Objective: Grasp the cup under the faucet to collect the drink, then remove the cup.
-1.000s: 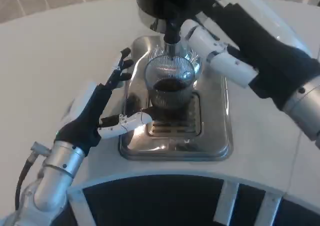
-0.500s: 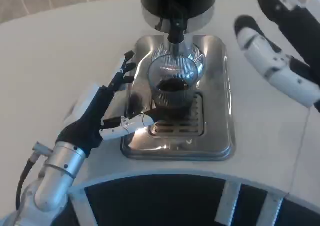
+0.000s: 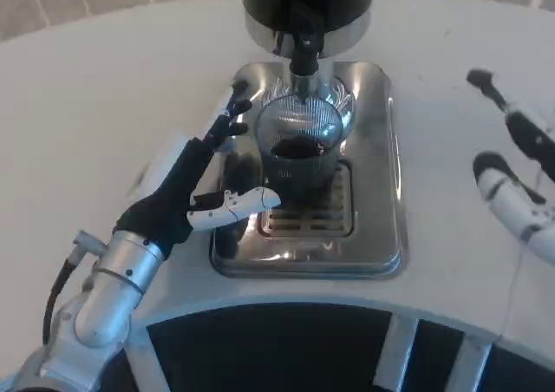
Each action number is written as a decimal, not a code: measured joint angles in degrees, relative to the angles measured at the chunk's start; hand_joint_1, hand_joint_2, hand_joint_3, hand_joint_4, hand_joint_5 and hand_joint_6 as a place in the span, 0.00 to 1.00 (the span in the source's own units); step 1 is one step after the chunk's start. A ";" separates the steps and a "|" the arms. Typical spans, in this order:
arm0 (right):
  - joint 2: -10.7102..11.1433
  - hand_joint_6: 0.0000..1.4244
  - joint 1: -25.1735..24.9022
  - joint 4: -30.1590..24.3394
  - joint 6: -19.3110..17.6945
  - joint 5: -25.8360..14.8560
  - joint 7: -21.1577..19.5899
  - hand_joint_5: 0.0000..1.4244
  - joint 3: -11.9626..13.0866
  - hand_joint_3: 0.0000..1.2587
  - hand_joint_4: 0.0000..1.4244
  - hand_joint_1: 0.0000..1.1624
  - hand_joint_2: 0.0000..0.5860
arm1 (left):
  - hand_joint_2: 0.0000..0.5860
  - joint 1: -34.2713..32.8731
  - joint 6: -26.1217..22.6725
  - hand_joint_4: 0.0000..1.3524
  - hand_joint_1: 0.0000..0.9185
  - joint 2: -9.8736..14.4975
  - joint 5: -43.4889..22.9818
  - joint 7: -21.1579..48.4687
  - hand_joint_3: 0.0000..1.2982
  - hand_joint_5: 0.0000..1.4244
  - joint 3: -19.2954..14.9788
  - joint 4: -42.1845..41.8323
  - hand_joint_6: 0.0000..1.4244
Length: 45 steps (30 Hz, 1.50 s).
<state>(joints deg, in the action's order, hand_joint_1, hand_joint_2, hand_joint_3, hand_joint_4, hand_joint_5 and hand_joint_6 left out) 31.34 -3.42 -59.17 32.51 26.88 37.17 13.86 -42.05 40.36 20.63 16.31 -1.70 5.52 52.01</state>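
From my remote station I see the left hand (image 3: 201, 179) reaching in beside the cup (image 3: 299, 145), its fingers spread apart and holding nothing. The upper fingers (image 3: 227, 123) point toward the cup's rim, and the lower white finger (image 3: 241, 203) stretches toward the cup's base; whether either actually touches the glass I cannot tell. The cup, a ribbed clear glass with dark drink in its bottom, stands upright just to the right of this hand, directly under the faucet (image 3: 303, 58) of the black dispenser (image 3: 303, 2). It rests on the steel drip tray (image 3: 381, 192), at the far edge of the slotted grate (image 3: 325, 214), which lies just past the hand's lower finger.

The right hand (image 3: 516, 179) hangs well apart from the cup, out over the white table (image 3: 87, 106) on the far side of the tray from the left hand. Its fingers are separated and empty, the black tips pointing up and away.
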 measured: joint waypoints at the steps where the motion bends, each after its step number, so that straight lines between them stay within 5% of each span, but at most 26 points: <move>1: -0.19 0.00 0.66 -0.01 -0.12 0.15 0.34 0.00 0.14 0.00 0.00 0.05 1.00 | 0.10 -0.25 0.04 0.00 0.42 -0.09 0.00 0.12 0.00 0.12 0.04 0.36 0.15; 7: -1.30 0.00 6.21 -0.01 -1.90 3.18 2.15 0.00 -0.77 0.00 0.00 0.05 0.99 | 0.10 -1.04 0.72 0.00 0.42 -0.70 -0.03 0.73 0.00 0.12 0.07 1.04 0.15; 16: -1.06 0.00 6.12 -0.02 -6.18 15.13 7.11 0.00 -8.18 0.00 0.00 0.05 1.00 | 0.10 -1.61 0.95 0.00 0.42 -0.93 -0.16 1.23 0.00 0.12 0.04 1.57 0.16; 25: -9.59 0.00 7.50 -0.03 -12.96 25.65 12.02 0.00 -12.32 0.00 0.00 0.06 1.00 | 0.10 -3.10 1.41 0.00 0.42 -1.18 -0.27 1.96 0.00 0.12 0.05 1.97 0.16; 30: -12.85 0.00 7.48 -0.02 -14.90 27.91 13.95 0.00 -12.40 0.00 0.00 0.06 1.00 | 0.10 -3.56 1.49 0.00 0.42 -1.67 -0.27 2.45 0.00 0.12 0.11 2.73 0.16; 45: -15.82 0.00 8.79 -0.01 -15.10 30.19 14.87 0.00 -15.52 0.00 0.00 0.05 1.00 | 0.10 -7.15 1.60 0.00 0.42 -2.87 0.00 3.03 0.00 0.16 1.15 7.56 0.19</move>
<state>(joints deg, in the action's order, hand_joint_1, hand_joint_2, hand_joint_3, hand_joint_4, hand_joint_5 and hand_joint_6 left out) 15.51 5.38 -59.18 17.41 57.07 52.04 -1.65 -49.20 41.96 17.76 16.31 1.33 6.67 59.56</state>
